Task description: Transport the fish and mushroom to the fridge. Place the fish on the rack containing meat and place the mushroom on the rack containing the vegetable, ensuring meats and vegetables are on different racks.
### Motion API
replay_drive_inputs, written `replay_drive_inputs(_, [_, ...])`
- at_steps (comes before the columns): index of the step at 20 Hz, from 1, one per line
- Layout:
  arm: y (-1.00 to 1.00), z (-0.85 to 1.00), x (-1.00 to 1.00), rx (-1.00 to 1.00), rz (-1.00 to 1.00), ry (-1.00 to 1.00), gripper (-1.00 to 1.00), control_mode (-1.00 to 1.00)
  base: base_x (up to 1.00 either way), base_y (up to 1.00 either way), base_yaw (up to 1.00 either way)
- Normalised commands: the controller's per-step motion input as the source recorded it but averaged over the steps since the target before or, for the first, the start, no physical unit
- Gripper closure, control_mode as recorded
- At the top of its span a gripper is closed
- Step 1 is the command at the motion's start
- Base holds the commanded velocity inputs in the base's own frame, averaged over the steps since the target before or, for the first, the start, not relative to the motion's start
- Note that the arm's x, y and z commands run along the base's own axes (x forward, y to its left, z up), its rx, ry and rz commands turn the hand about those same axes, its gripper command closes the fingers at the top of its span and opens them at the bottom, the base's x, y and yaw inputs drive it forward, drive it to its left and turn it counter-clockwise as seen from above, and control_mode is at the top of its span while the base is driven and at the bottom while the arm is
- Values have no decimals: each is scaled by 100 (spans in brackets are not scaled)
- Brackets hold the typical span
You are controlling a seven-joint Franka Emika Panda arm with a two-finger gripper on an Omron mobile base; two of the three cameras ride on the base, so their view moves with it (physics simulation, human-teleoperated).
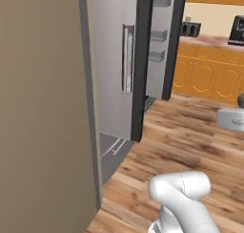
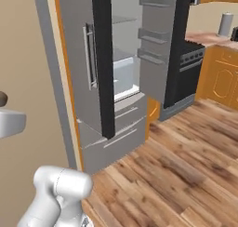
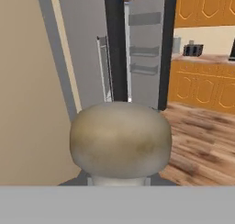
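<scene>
Mushroom (image 3: 120, 140) looms close in the hand view, gripper state untellable; right base view reveals fridge (image 2: 122, 72) shelves.

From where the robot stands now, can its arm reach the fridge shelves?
Probably not yet. The fridge is open, so nothing blocks the shelves, but bare floor lies between; the gripper carries the mushroom.

Pretty standard kitchen: warm wood plank floor (image 2: 186, 175) running across the room, with a plain beige wall (image 1: 38, 108) taking up the whole left side. Far right has orange cabinets (image 1: 209, 77) with arched door panels under a light countertop (image 1: 209, 40), plus a black stove (image 2: 188, 58).
</scene>
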Motion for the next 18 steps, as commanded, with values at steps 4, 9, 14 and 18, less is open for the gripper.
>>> replay_drive_inputs(4, [0, 0, 0, 0, 0, 0, 100, 100, 46, -100, 34])
replay_drive_inputs(9, [0, 0, 0, 0, 0, 0, 100, 100, 77, -100, 39])
replay_drive_inputs(14, [0, 0, 0, 0, 0, 0, 100, 100, 74, -96, 37])
replay_drive_inputs(18, [0, 0, 0, 0, 0, 0, 100, 100, 40, -93, 38])
